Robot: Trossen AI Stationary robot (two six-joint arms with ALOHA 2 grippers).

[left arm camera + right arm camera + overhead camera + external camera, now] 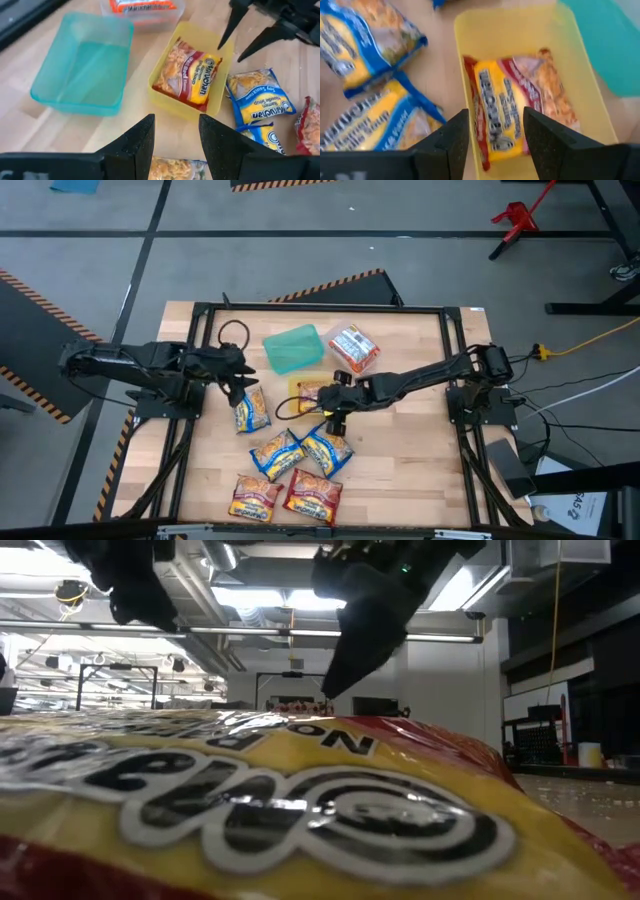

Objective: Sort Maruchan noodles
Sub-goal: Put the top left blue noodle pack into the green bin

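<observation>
A wooden table point(400, 450) is bordered by a black frame. A teal container point(293, 348), a yellow container point(224, 82) and a clear container point(372, 366) are placed near its centre. A red clamp point(515, 218) is seen on the grey floor.

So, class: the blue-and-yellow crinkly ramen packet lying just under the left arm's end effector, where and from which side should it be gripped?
Probably from straight above, across its two long sides. The blue-and-yellow crinkly ramen packet lies flat on the wooden table, so no edge offers itself sideways. The left end effector hangs open over its upper end; pinching the soft middle should bunch the wrapper enough to lift it.
</observation>
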